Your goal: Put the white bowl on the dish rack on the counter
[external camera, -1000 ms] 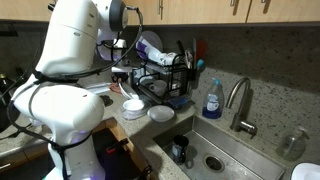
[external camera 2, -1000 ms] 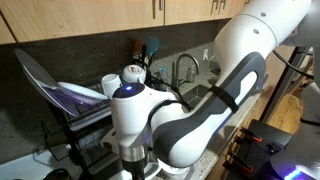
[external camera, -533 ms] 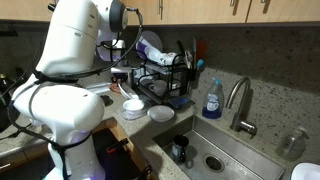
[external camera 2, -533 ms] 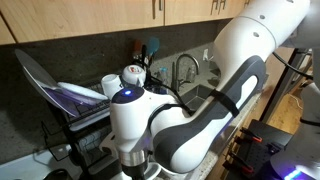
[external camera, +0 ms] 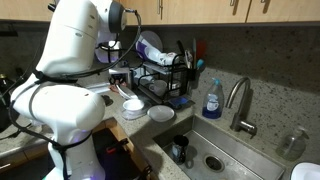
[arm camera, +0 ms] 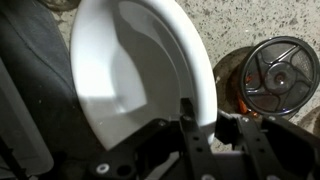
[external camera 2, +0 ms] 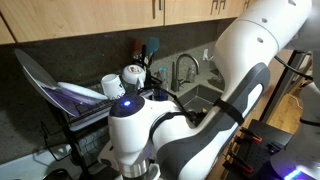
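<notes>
Near the wrist view's lower edge, the gripper (arm camera: pixel 207 123) was clenched on the rim of the white bowl (arm camera: pixel 140 70), which hung tilted above the speckled counter (arm camera: pixel 250 20), a round metal strainer (arm camera: pixel 278 72) beside it and the dish rack (external camera: pixel 168 78) nearby.

White bowl (arm camera: pixel 140 70), faintly bluish where its inside is shaded, shown against the speckled grey-brown counter (arm camera: pixel 262 20). In an exterior view: black wire dish rack (external camera: pixel 165 78), blue soap bottle (external camera: pixel 212 100) to its right, white robot arm (external camera: pixel 70 50), brown wooden cabinets (external camera: pixel 250 8), grey steel sink (external camera: pixel 240 160).
</notes>
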You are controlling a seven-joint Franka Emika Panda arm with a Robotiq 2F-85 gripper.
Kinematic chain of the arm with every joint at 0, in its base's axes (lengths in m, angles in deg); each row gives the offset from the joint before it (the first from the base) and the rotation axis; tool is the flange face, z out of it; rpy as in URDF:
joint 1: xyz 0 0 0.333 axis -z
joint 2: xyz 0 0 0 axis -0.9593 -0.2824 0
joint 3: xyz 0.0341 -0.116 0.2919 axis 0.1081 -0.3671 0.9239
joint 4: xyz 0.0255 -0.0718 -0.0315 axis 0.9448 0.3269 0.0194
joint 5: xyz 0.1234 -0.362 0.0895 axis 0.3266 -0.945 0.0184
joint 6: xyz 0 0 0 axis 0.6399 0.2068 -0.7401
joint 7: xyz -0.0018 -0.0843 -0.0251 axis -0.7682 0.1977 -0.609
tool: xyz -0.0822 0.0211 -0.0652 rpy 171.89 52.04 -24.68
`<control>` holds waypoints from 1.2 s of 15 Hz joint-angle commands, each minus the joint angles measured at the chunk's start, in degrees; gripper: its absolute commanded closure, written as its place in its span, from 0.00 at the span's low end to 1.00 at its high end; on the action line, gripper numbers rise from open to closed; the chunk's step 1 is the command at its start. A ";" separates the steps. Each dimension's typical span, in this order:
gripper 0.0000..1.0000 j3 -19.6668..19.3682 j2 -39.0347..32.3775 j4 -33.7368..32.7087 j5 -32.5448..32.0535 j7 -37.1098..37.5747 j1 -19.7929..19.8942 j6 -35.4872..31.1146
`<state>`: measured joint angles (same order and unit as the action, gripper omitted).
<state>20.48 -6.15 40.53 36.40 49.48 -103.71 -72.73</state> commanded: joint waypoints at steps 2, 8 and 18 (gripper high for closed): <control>0.96 0.48 -3.44 -1.12 -0.36 0.36 -1.92 -0.64; 0.96 0.00 -6.17 -2.19 -1.42 -0.23 -3.58 -0.42; 0.96 -0.24 -10.19 -4.61 -0.40 -1.59 -3.73 -0.31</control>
<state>20.01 -9.92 37.73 33.70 49.66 -107.52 -72.69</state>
